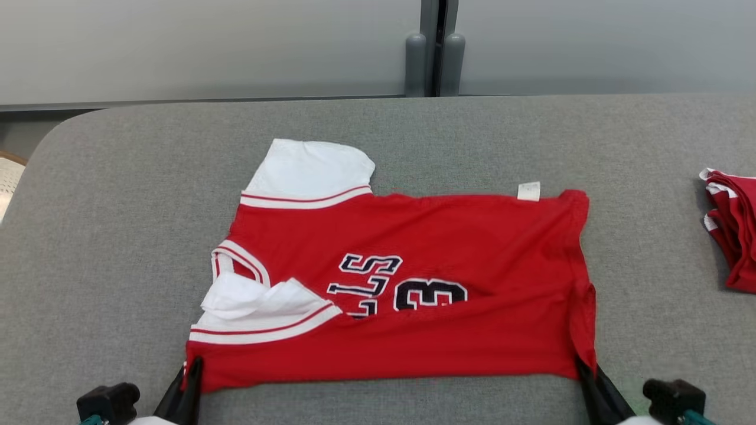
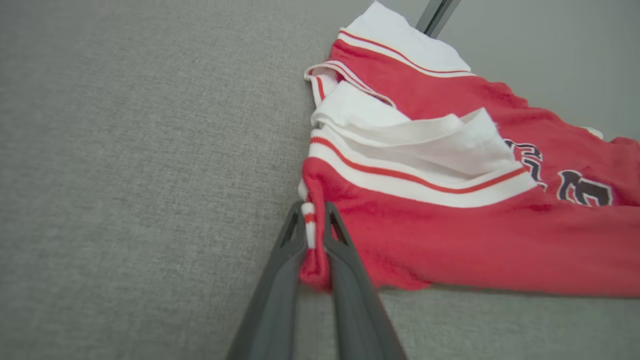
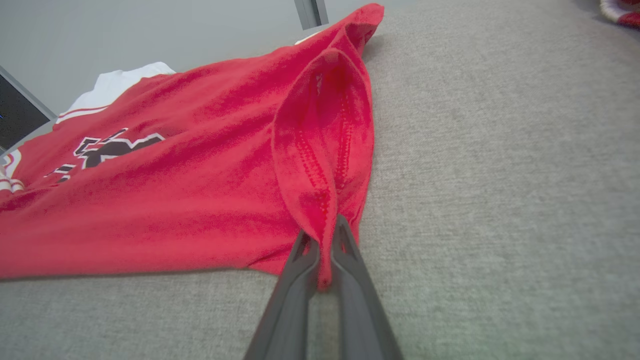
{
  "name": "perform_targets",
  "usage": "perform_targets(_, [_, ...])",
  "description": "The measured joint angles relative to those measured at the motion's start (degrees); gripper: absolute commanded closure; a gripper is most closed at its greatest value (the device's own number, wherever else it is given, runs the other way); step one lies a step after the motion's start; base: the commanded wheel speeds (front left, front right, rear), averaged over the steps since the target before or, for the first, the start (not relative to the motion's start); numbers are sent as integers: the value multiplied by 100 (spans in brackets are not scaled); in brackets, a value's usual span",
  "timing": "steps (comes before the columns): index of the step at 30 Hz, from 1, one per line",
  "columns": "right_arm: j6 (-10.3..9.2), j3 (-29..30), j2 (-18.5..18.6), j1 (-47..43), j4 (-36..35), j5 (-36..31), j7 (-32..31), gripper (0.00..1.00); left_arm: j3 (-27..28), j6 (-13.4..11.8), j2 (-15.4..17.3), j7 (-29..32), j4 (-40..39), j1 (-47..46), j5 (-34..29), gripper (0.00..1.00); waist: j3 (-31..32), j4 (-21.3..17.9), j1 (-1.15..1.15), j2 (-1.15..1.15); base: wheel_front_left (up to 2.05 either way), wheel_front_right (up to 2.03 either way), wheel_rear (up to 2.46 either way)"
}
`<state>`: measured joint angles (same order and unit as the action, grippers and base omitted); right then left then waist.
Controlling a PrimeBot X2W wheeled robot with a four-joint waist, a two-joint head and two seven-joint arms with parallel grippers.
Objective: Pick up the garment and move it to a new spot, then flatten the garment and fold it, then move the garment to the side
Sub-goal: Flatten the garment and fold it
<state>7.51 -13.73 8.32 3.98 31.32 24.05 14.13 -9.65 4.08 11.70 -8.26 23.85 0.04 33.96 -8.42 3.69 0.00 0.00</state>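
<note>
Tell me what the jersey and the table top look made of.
The jersey: soft knit fabric, matte, probably cotton or polyester; it wrinkles and shows stitched seams. The table top: grey woven cloth covering, matte; a fine weave grain shows.

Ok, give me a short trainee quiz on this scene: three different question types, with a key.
1. True or false: the left gripper hangs open above the red jersey.
2. The right gripper is shut on: A) the jersey's hem corner, B) a white sleeve, C) nothing.
3. Fill in: a second red garment lies at the far ____ side of the grey table.
Key: 1 false; 2 A; 3 right.
</note>
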Motion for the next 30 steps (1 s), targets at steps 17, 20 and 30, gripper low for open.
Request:
perform_targets(17, [1,487,100,-1368,-1371,-178,-555,0,78,-856,182,345,-1779,1368,-151,0,542,-66,0,0,0,0,0])
perform_targets(20, [0,653,130,-1369,-1970,-432,-531,0,108,-1024,169,5,-2026,1319,-389,0,645,-126,0,0,0,0,0])
perform_targets(30, [0,1031,92,-1209,-3739,-1058,-926,0,23,-1324,347,-97,-2910,877,-962,0,908,-255,0,0,0,0,0])
